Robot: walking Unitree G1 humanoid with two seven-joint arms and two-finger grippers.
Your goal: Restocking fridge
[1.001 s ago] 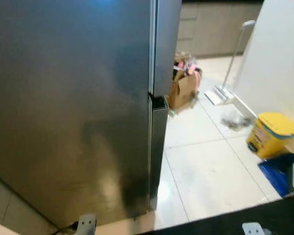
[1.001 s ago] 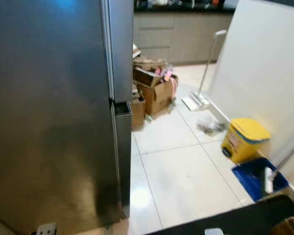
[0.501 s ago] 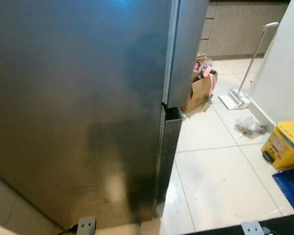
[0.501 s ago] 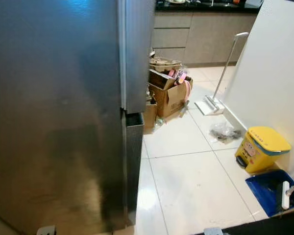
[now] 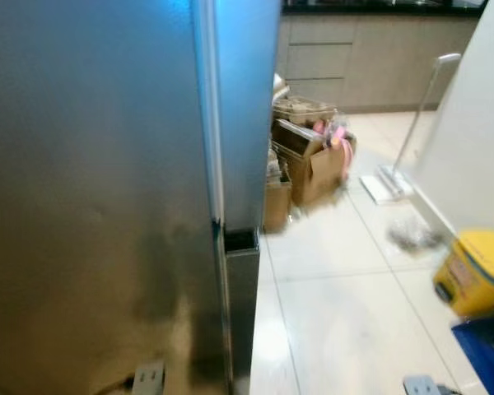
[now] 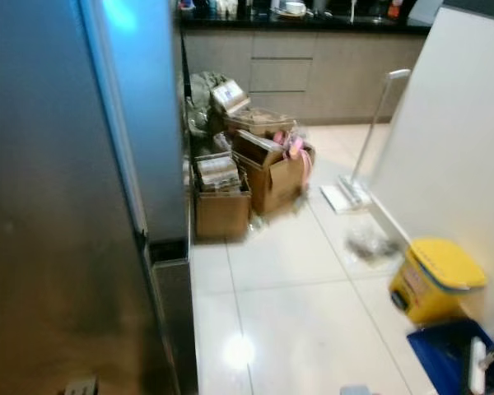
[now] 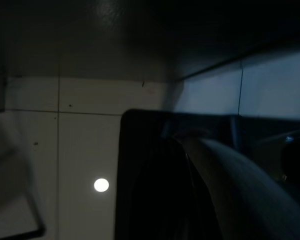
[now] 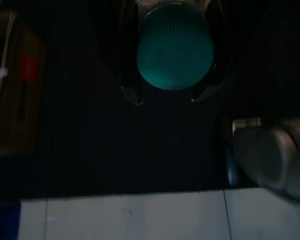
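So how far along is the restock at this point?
Early. The fridge doors are closed, so nothing looks stocked yet. In hand: the right gripper is shut on an item with a ribbed teal cap. Left: open the fridge and place it. Cardboard boxes sit on the floor beyond.

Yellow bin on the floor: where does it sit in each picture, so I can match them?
Left eye view: yellow bin at the right edge, low, blurred.
Right eye view: lower right, beside the white wall.
Wrist views: dark; I can't make it out there.
Shared landmark: the cardboard boxes past the fridge, up the floor from the bin.
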